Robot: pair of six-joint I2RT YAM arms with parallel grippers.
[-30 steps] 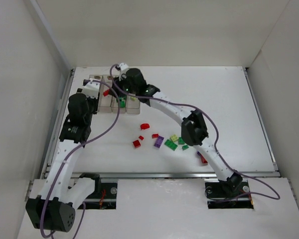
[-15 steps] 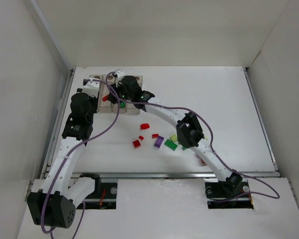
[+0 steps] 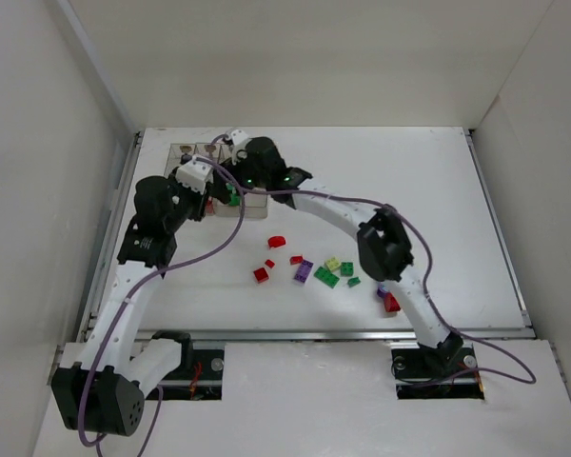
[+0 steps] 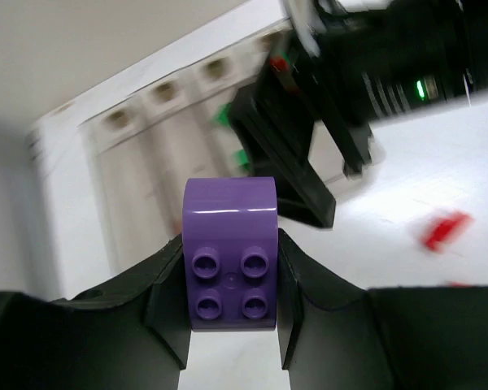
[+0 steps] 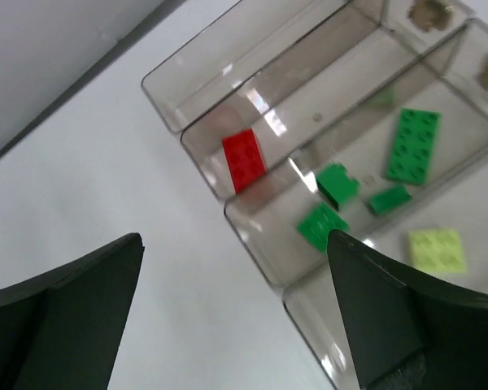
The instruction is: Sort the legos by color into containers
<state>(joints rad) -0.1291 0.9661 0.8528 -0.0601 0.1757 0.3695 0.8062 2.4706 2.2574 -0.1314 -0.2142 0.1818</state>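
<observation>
Ahead of both pairs of jaws, the containers (image 5: pixel 325 106), clear bins in a row. Spread wide and empty above them, the right gripper (image 5: pixel 234 237); clamped on a purple lego (image 4: pixel 229 211), the left gripper (image 4: pixel 231 268). Under the right jaws, a red lego (image 5: pixel 244 160), green legos (image 5: pixel 411 145) and a pale yellow one (image 5: pixel 436 250), each colour binned apart. Mid-delivery, seemingly; next calls for releasing purple over the bare end bin (image 5: pixel 252 57), clear of the right arm (image 3: pixel 333 214)

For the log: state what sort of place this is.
Probably a robot lab test cell: bare white walls around a white table, left arm and right arm bolted at its near edge, toy bricks, clear bins.
</observation>
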